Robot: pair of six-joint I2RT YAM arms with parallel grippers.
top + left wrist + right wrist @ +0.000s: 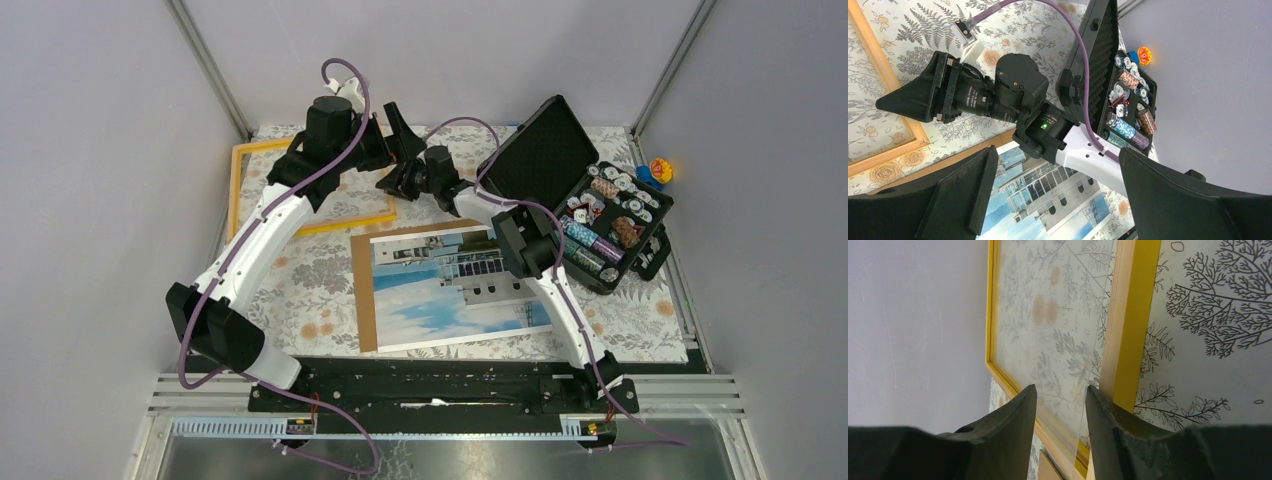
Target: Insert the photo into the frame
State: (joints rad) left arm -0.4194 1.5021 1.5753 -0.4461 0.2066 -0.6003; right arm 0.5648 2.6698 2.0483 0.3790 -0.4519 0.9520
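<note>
1. The frame point(236, 190) is lying flat on the flowered cloth point(300, 290) at the far left of the table, with nothing in it but a clear pane point(1058, 315).
2. The photo point(440, 300) is lying face up in the middle of the table on a brown backing board point(364, 290), near the frame's corner but apart from it.
3. The right gripper point(392, 183) is reaching to the frame's near right corner, just above the rail.
4. In the right wrist view its fingers point(1013, 430) are standing partly apart, with the pane's edge running down into the gap and one finger sitting against the yellow rail point(1135, 315). It is clamping nothing that I can make out.
5. The left gripper point(388, 140) is hovering above the right gripper, with its jaws spread wide and holding nothing.
6. In the left wrist view the photo's far edge point(1038, 200) and the board point(963, 157) are showing beneath it.
7. A black case point(545, 160) is standing open at the right, well apart from the frame.
</note>
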